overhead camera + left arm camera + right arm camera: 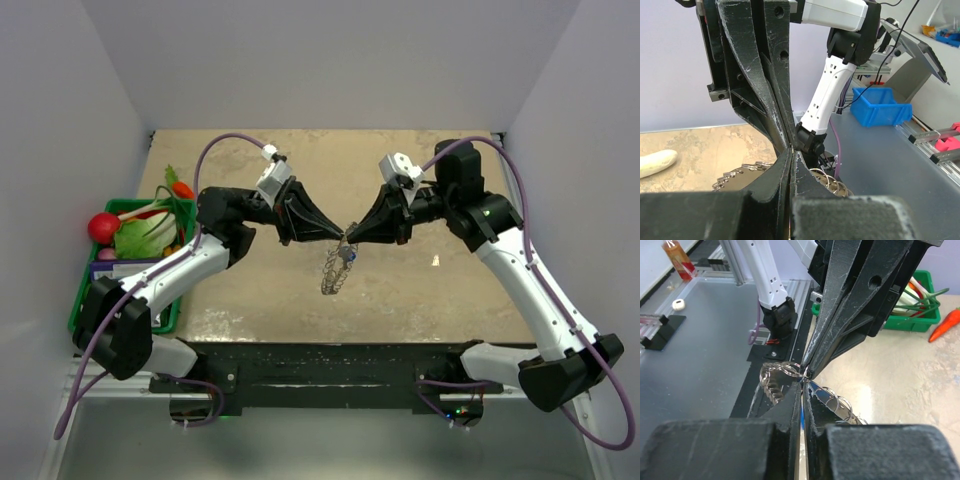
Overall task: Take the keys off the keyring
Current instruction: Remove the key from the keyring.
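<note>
Far left of the top view: green bin [82, 300] at the left edge of the table [430, 300], holding a white radish [148, 232] with green leaves and a red round thing [102, 227]; just outside the far corner, a carrot [181, 189].

Next, the left arm [190, 265], reaching from its base toward the middle of the table, its dark cone-shaped end pointing right.

Then the left gripper [337, 236]: clamped tight, no gap between the fingers [772, 182] in its own wrist view, nipping the top of the keyring [333, 275]. Grey coils spill out on both sides of the closed tips.

The loop is between the two arms, near the middle of the table. Top end at the meeting fingertips, the rest trailing toward the near edge. Hanging, not resting on the surface.

On the loop just under the tips, toward the right, the key [346, 256]: small, silver, blue-headed.

Then the right gripper [351, 237]: tip to tip with the left one, at the same spot on the loop, fingers [782, 422] pressed to a bare slit. A thin blue sliver shows in that slit. Pinched there or only seen through it: cannot tell.

Further right, a small white scrap [435, 261] on the table, well apart from the loop.

Far right, the right arm [540, 290], bending back to its base at the near edge.
</note>
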Robot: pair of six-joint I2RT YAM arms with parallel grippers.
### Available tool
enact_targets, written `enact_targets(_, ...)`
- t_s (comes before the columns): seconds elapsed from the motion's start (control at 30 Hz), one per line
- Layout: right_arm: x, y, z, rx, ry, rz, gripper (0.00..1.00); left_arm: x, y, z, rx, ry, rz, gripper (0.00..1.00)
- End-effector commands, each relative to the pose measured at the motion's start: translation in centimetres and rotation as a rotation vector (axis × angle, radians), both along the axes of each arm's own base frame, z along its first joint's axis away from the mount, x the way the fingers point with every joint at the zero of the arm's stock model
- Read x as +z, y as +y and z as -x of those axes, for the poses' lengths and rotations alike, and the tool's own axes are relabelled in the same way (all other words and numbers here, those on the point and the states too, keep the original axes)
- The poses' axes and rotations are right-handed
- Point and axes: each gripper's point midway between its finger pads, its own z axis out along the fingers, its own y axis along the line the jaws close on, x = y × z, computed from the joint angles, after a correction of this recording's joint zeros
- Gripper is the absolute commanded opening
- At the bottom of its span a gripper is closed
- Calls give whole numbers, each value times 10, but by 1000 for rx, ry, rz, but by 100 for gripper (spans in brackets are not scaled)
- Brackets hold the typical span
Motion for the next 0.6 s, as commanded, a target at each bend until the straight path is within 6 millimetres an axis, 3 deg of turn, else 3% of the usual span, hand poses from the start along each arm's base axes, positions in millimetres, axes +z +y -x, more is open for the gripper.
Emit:
enact_targets(0.0,15,-1,10,58,-23,-44,0,8,0,-4,31,-39,42,0)
enact_targets(0.2,15,-1,15,97,3,-54,0,5,-2,-8,43,-31,34,0)
enact_targets(0.3,16,-2,17,103,6,-57,13,4,-2,-9,43,-28,32,0)
enact_targets(0.57,14,1,13,97,17,-54,13,4,-2,-9,44,-29,34,0)
